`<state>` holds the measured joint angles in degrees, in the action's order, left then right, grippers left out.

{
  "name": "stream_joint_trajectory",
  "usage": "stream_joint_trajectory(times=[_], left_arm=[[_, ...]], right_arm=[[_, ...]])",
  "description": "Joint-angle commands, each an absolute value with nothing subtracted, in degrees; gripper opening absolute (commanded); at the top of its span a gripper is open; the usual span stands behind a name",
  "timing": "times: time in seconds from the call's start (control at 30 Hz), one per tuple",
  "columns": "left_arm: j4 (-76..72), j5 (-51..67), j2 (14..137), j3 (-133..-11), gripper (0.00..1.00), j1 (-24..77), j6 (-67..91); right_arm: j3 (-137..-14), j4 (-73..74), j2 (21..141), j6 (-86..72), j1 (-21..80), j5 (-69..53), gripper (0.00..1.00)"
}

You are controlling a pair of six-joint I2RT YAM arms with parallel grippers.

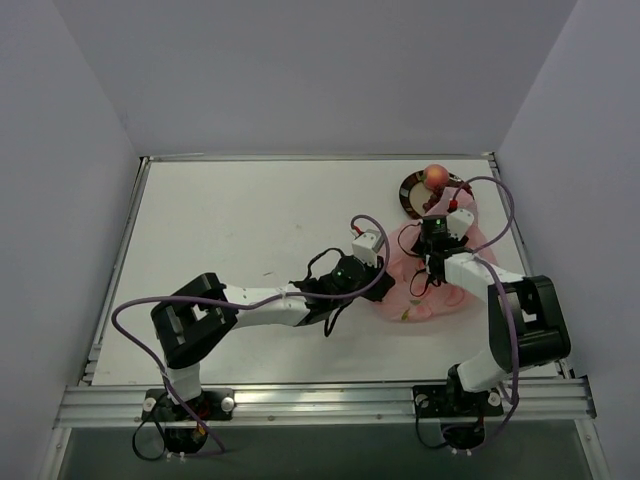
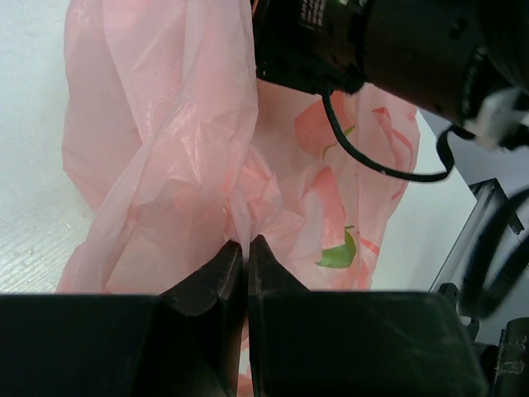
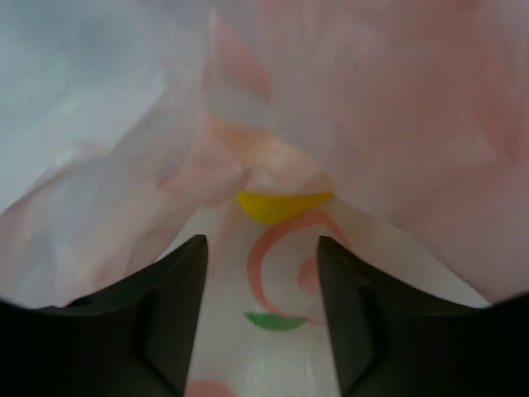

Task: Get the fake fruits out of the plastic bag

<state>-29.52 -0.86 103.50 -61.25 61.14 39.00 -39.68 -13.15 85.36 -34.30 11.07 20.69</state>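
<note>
Left tool pinched tight on fold of thin crinkly translucent pink plastic bag, right side of counter. Right tool jaws apart in bag mouth, small glossy yellow plastic fruit just ahead. Reckon it's light and slick, so grab across middle.

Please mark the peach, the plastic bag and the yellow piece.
peach (image 1: 434,176): top view, its rounded upper side.
plastic bag (image 2: 165,165): left wrist view, crinkled left fold.
yellow piece (image 3: 281,206): right wrist view, middle of its exposed part.
</note>
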Motion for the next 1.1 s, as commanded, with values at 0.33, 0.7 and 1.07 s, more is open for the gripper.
stream_joint_trajectory(times=[0.33,0.7,1.07], left_arm=[[-32.96,0.0,100.9,-61.17,0.02,61.44,38.58],[-32.26,0.0,100.9,-61.0,0.02,61.44,38.23],[-28.83,-1.58,101.16,-63.63,0.02,61.26,36.13]], right_arm=[[-50.54,-16.17,100.62,-36.82,3.78,21.89,0.86],[-46.24,-22.24,96.53,-36.13,3.78,20.04,0.26],[-28.14,-11.88,66.56,-38.4,10.28,10.03,0.26]])
